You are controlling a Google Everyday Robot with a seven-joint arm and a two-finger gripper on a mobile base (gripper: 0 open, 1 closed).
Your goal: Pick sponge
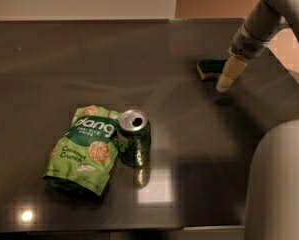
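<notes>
Landmark: soda can (134,138), upright on dark table (89,74), top opened. Sponge (209,69): flat on table, well apart from can, toward far right corner. Gripper (223,86): also far right of can, angled down over sponge's right end, tip close to table; open or closed state not discernible. Chip bag (84,151): just beside can, on its left.

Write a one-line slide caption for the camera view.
The gripper hangs by the sponge on a dark table; chip bag and soda can sit nearer the camera.

A chip bag (83,153) lies touching an upright soda can (134,143) on the dark table (89,69).
</notes>
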